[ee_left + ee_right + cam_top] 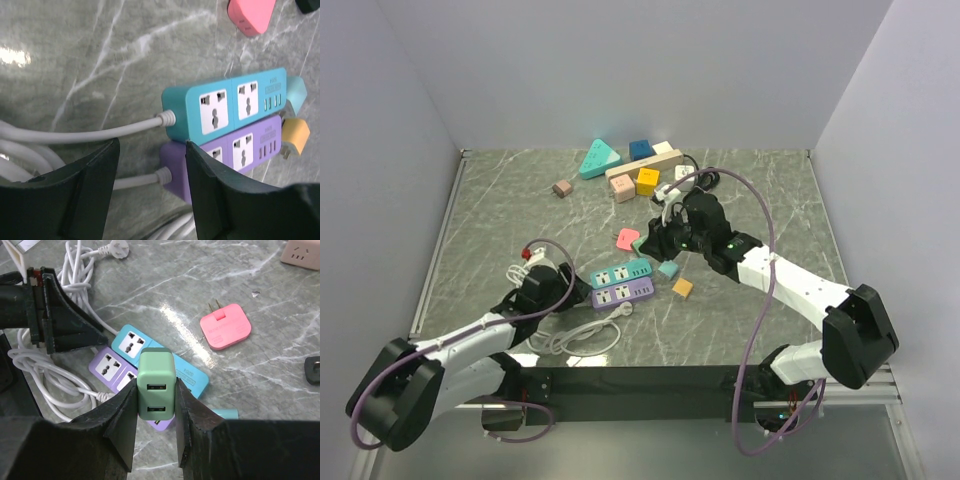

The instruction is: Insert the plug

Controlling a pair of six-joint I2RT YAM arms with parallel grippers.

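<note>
1. Grey-green marbled surface (500,200) from the top camera, with both arms extended over it! The left arm lies low, stretched from its base toward the middle. Its left end effector (575,285) sits just beside the cable ends of the teal power strip (623,271) and the purple power strip (623,292), which lie side by side. The right arm comes in from the right, elbow bent and wrist angled down. That puts the right end effector (648,245) near the far side of the strips, close to a pink plug (627,238). A coil of white cable (575,338) sits by the left arm.

2. Left wrist camera: the fingers (90,195) stand wide apart with nothing clamped between them. Past them, the teal strip touches the purple one along their long sides, sockets facing up. An orange plug (295,136) sits at the purple strip's far end.

3. Right wrist camera, and here it is: the green plug (156,385) is pinched firmly between both fingers (125,415), its two USB ports facing the lens. It hangs in front of the two strips, held well clear of them. The left end effector shows at upper left, jaws apart.
</note>
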